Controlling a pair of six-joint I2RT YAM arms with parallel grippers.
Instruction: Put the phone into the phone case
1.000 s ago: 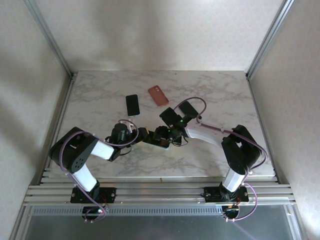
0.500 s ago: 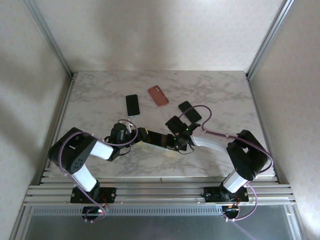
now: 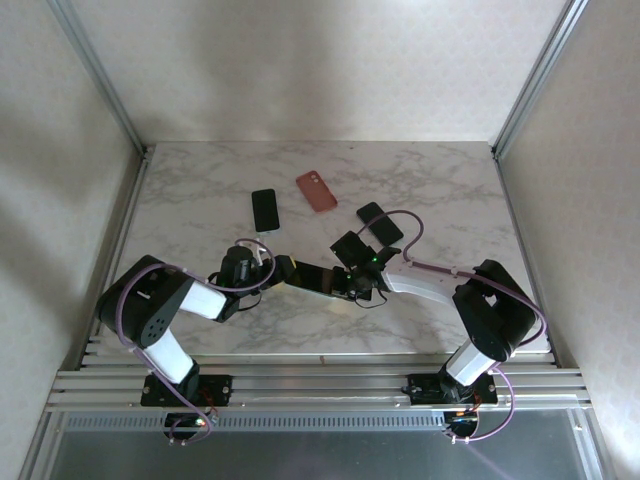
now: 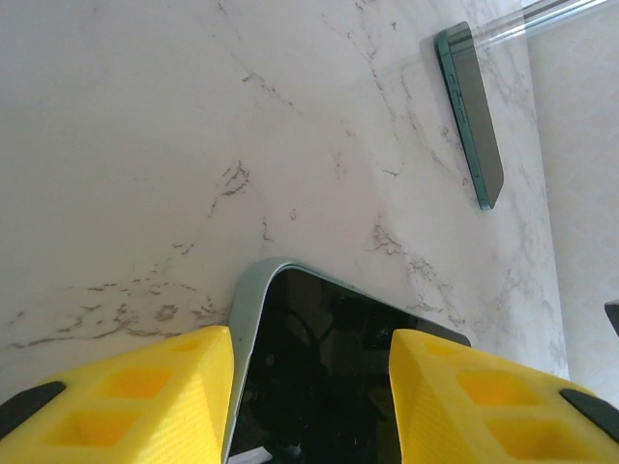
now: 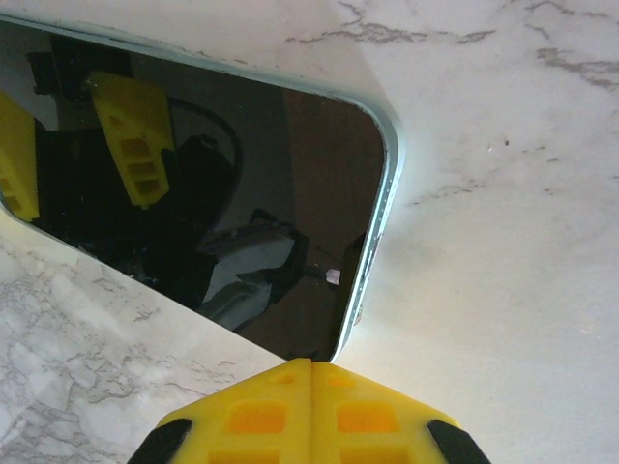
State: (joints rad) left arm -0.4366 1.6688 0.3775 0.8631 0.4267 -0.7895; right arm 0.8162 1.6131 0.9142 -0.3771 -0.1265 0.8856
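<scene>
A phone (image 4: 329, 387) with a black screen sits in a pale green phone case (image 4: 247, 309), low over the marble table. My left gripper (image 4: 309, 338) is part open around it, one yellow finger against each long side. In the top view this gripper (image 3: 296, 272) holds the phone's (image 3: 320, 280) left end. My right gripper (image 5: 311, 365) is shut with nothing between its fingers, its tip at the phone's (image 5: 193, 193) corner where the case rim (image 5: 385, 193) curves. From above, this gripper (image 3: 350, 288) sits at the right end. I cannot tell whether the phone is fully seated.
Further back on the table lie a black phone (image 3: 264, 209), a red case (image 3: 316, 191) and a dark slab (image 3: 380, 223). A dark green phone edge (image 4: 471, 116) shows flat on the marble in the left wrist view. Metal frame rails border the table.
My right gripper has closed and shifted a little at the phone's right end. The left gripper has kept its hold and place.
</scene>
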